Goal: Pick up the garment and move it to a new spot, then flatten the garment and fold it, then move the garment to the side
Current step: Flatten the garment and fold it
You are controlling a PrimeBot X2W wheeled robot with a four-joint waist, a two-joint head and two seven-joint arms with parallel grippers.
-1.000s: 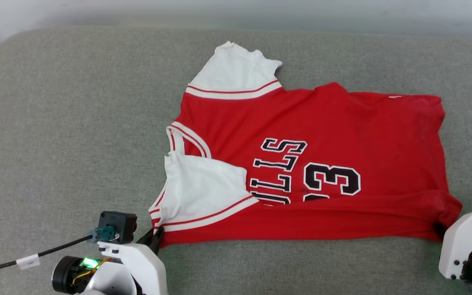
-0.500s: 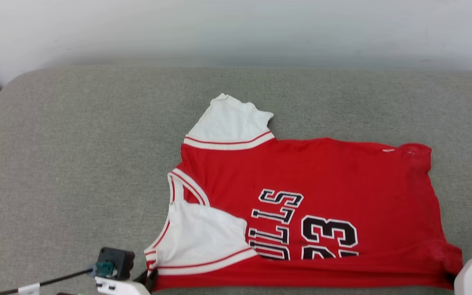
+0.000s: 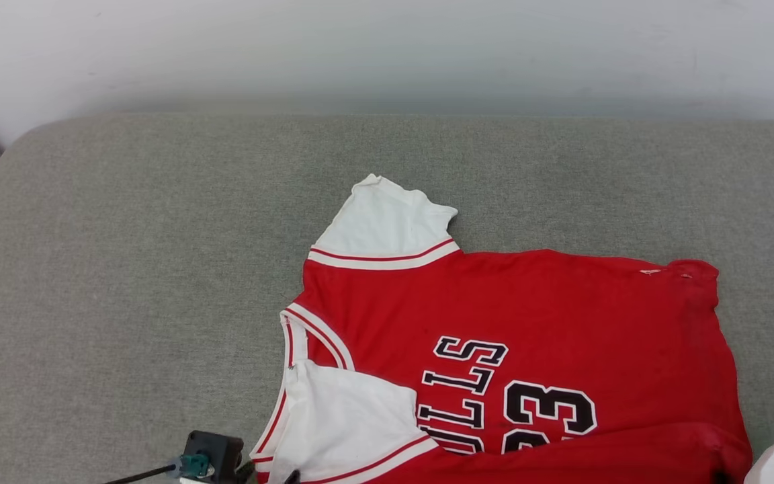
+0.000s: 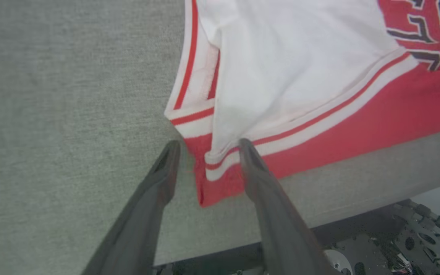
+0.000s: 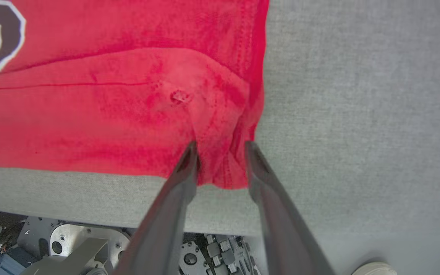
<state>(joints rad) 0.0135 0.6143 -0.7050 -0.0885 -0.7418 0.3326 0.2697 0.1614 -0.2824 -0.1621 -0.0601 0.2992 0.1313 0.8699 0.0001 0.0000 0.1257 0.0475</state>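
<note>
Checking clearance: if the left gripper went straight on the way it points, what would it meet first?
Probably the garment: its striped corner lies between the open fingers of the left gripper; height unclear.

Bright, even, soft light for us here, hardly any shadows; in our 2 wrist views the near fingers [image 4: 281, 229] blur.

Left claw [image 4: 208, 147] holds its two dark fingers spread apart at the near left; right claw [image 5: 220, 147] is likewise parted, at the near right.
</note>
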